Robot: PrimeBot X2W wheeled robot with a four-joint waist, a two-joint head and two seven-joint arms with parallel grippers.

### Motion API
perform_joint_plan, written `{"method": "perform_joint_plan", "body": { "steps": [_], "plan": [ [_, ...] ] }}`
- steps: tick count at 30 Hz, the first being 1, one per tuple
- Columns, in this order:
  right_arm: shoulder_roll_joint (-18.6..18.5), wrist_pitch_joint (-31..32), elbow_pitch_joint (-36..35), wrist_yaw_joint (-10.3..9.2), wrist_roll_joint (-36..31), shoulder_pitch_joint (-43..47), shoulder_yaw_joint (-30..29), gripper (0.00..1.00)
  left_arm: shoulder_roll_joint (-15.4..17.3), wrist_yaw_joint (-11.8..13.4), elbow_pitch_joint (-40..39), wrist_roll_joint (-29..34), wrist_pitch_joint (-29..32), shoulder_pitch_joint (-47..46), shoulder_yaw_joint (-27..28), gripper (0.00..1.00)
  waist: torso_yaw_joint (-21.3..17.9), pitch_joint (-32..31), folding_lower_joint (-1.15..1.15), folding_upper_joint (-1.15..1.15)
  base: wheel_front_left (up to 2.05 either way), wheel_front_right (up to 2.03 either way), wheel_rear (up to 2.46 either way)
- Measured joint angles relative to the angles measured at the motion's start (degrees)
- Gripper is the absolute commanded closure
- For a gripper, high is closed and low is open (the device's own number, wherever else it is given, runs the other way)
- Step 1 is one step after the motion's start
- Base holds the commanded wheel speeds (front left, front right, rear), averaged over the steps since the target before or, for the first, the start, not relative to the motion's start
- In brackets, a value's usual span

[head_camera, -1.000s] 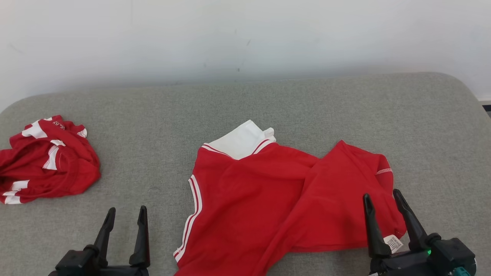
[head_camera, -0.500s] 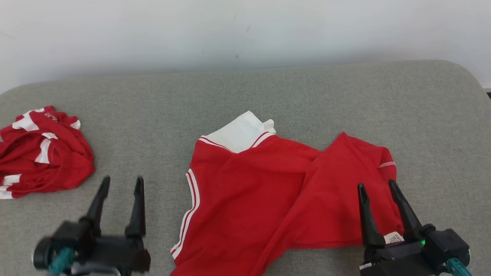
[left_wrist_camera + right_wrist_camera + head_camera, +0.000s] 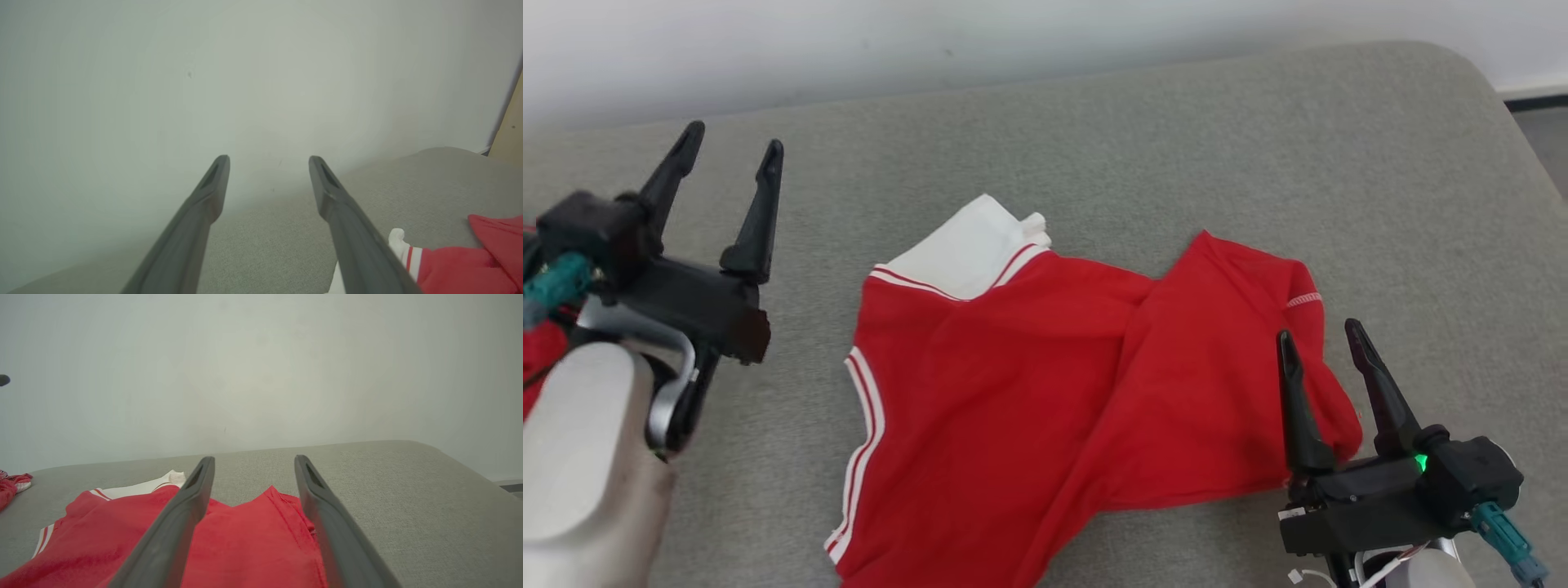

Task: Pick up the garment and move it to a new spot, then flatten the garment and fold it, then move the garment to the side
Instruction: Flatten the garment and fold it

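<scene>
Looking from the head, the left pincer [image 3: 735, 137] has gone up and forward, past the white collar [image 3: 964, 253], and the camera has turned too. Its two fingers stand wide apart and hold nothing. The right pincer [image 3: 1318, 330] is wide and empty too, over the right edge of the red garment [image 3: 1013, 367], which lies rumpled in the middle of the grey cushion [image 3: 1176, 147]. I think the arms are getting ready to pull it flat. From the left wrist, the fingers point at the wall, with the garment low on the right. From the right wrist, the garment lies under the fingers. I count two pincers, one garment and one other red heap [image 3: 539, 367] far left.
</scene>
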Motion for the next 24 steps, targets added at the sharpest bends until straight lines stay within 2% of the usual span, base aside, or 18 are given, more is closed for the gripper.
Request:
{"method": "perform_joint_plan", "body": {
  "steps": [3, 6, 11, 18, 24],
  "plan": [
    [0.2, 0.0, -0.1, 0.0, 0.0, -0.2, -0.3, 0.0, 3.0, 0.0, 2.1, -3.5, 3.0, -2.4, -4.7, 0.0, -1.6, 1.2, 0.0, 0.0, 0.0, 0.0, 0.0],
    [0.3, 0.0, -0.2, 0.0, 0.0, -0.5, -0.3, 0.0, 4.7, 0.0, 3.3, -5.4, 4.7, -3.1, -7.9, 0.0, -2.6, 2.0, 0.0, 0.0, 0.0, 0.0, 0.0],
    [0.5, 0.0, -0.2, 0.0, 0.0, -1.1, -0.4, 0.0, 7.7, 0.0, 6.7, -12.3, 7.5, -3.8, -13.8, 0.0, -4.6, 3.8, 0.0, 0.0, 0.0, 0.0, 0.0],
    [0.6, 0.0, -0.3, 0.0, 0.0, -2.0, -0.1, 0.0, 9.5, 0.0, 10.0, -22.0, 12.7, -2.9, -21.8, 0.0, -6.5, 5.0, 0.0, 0.0, 0.0, 0.0, 0.0],
    [0.6, 0.0, -0.5, 0.0, 0.1, -2.0, -0.2, 0.0, 10.6, 0.0, 10.2, -26.2, 15.3, -3.0, -27.2, 0.0, -6.8, 5.3, 0.0, 0.0, 0.0, 0.0, 0.0]
  ]
}}
